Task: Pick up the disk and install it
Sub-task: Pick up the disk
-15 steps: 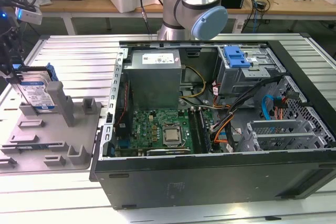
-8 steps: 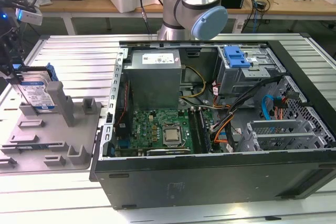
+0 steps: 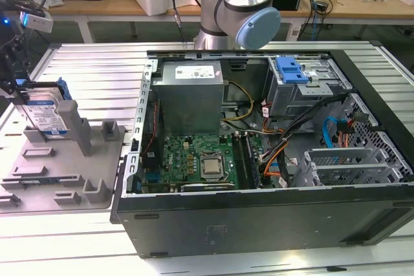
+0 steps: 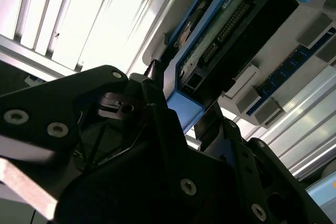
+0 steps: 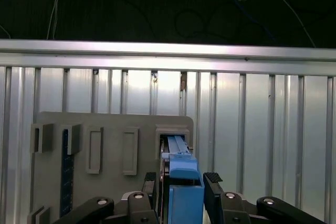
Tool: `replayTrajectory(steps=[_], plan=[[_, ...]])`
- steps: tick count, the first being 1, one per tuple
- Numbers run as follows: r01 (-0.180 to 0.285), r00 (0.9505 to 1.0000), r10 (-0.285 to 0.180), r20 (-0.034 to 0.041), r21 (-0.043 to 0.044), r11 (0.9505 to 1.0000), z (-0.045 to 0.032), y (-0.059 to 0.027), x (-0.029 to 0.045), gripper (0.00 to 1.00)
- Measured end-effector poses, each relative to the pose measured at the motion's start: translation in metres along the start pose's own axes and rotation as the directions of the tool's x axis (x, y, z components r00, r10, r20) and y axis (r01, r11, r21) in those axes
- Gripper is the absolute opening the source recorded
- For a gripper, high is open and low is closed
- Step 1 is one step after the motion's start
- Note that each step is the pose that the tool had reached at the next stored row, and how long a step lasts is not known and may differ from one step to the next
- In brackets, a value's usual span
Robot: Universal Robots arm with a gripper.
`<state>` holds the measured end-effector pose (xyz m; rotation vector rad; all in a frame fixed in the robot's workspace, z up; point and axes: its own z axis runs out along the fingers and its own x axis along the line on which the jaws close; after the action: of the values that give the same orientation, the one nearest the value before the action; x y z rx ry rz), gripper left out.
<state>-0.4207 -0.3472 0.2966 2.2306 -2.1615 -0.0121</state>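
Open computer case [image 3: 259,224] on slotted table [image 3: 65,244]; grey fixture tray [image 3: 65,159] beside it, exterior view's left.

The disk [image 3: 46,114] stands in the holder plate [image 3: 71,189], on the exterior view's left of the case [image 3: 259,231].

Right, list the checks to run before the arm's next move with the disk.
1. Disk upright in holder: ok.
2. End effector astride disk: ok.
3. Grip closed on disk: cannot tell.
4. Case open: ok.
5. Cage bay free: cannot tell.
6. Cables clear of cage: not ok, a black bundle runs across it.
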Motion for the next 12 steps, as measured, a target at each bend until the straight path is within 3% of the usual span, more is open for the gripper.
replayTrajectory(steps=[11,12], plan=[[0.000,1.0000,0.000,-0.0027,-0.0001,1.0000,0.0022,-0.0001,0.0000,0.47],[0.000,1.0000,0.000,-0.0033,-0.0001,1.0000,0.0023,-0.0001,0.0000,0.40]])
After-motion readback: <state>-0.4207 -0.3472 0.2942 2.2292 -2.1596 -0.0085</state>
